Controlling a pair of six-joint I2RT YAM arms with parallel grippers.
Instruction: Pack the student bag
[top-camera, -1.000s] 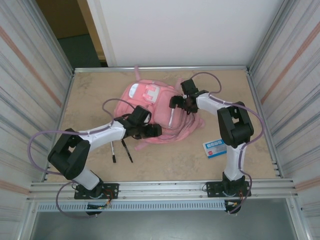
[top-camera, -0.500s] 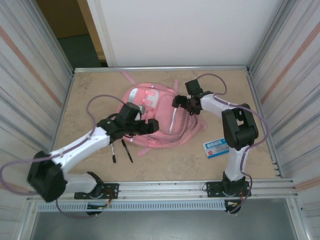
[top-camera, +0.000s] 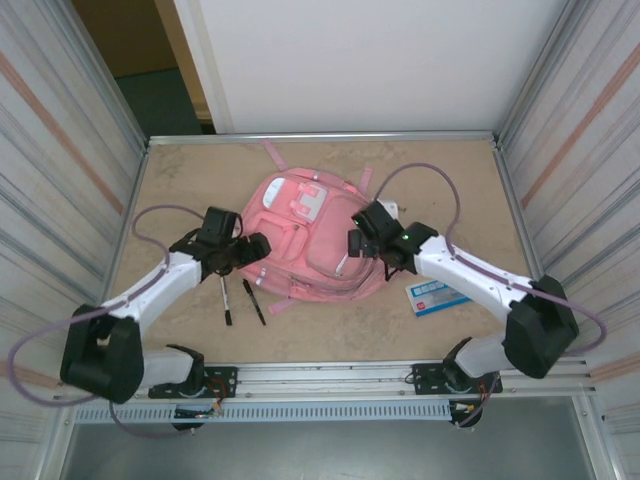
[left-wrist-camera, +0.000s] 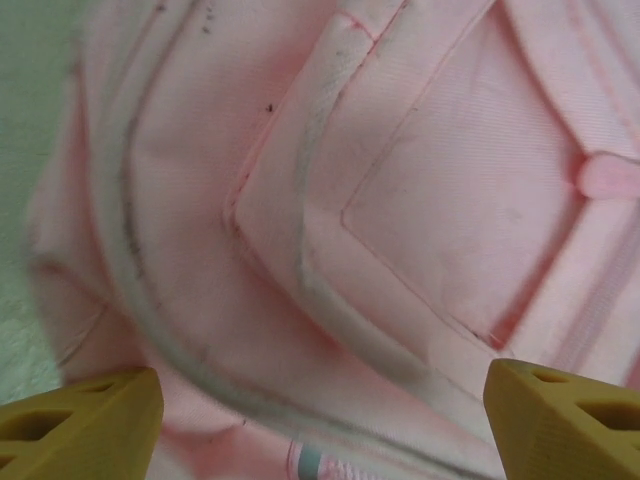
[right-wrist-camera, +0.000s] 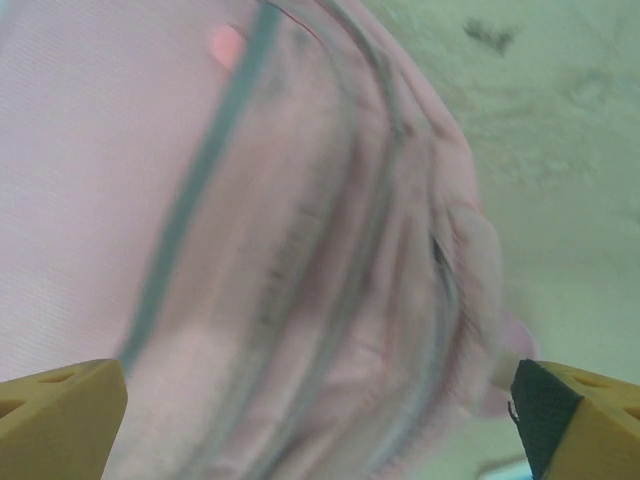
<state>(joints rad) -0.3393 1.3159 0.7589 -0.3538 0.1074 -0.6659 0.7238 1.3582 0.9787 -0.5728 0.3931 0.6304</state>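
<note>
Soft matt pink woven cloth showing on student bag (top-camera: 305, 235) under left gripper (left-wrist-camera: 320, 400); its fingers (left-wrist-camera: 80, 420) looking matt yellow plastic; table (top-camera: 450, 180) appearing dull, mottled.

Pink student bag (top-camera: 305, 232) lying flat, left hand (top-camera: 254, 247) and right hand (top-camera: 356, 243) flanking it, jaws seemingly apart

The top camera looks steeply down over the whole table (top-camera: 180, 180) — both wrist cameras sit very close on the student bag (top-camera: 305, 245), their shared ground.
</note>
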